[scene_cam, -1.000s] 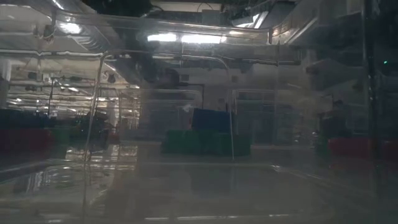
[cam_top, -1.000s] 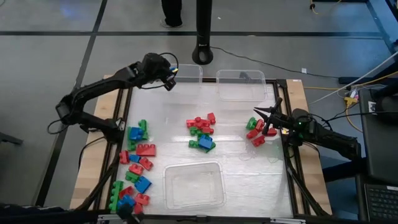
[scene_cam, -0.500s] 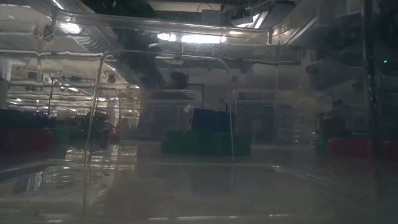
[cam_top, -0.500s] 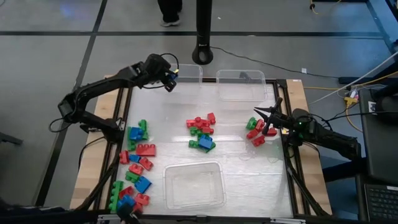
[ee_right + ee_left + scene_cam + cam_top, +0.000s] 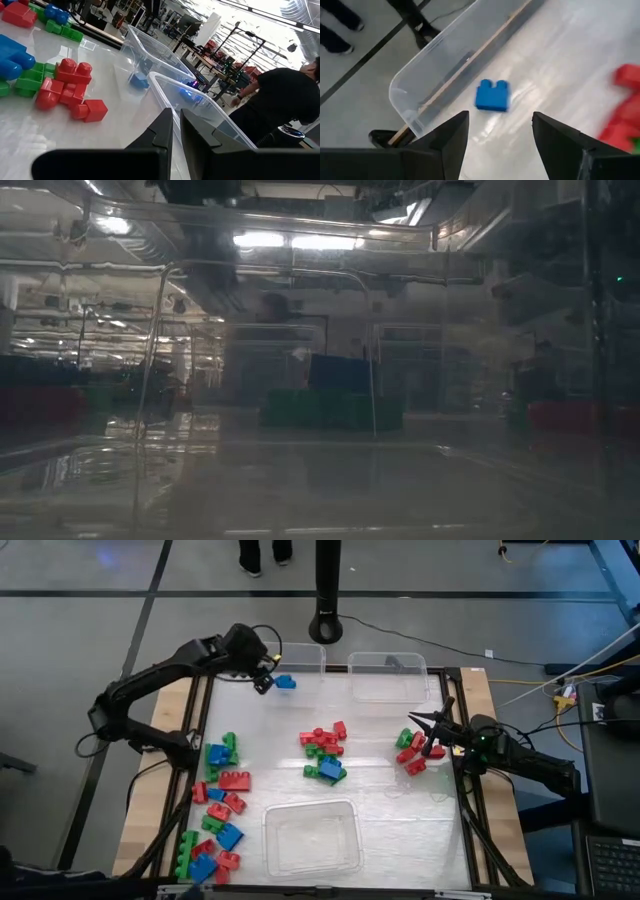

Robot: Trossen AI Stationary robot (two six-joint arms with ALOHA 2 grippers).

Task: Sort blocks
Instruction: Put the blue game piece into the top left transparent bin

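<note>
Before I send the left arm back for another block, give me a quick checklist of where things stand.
1. Left pincer released: ok, its fingers stand apart with nothing between them.
2. Blue block dropped in the bin: not ok, it lies on the table beside the far left bin, outside its wall.
3. That block reachable: ok, it sits just ahead of the left pincer, apart from other blocks.
4. Right pincer out of the way: ok, shut, parked by the red and green blocks at the right edge.
5. Near bin: ok, nothing in it.
6. Blocks left to sort: not ok, the centre pile and left pile remain.
</note>
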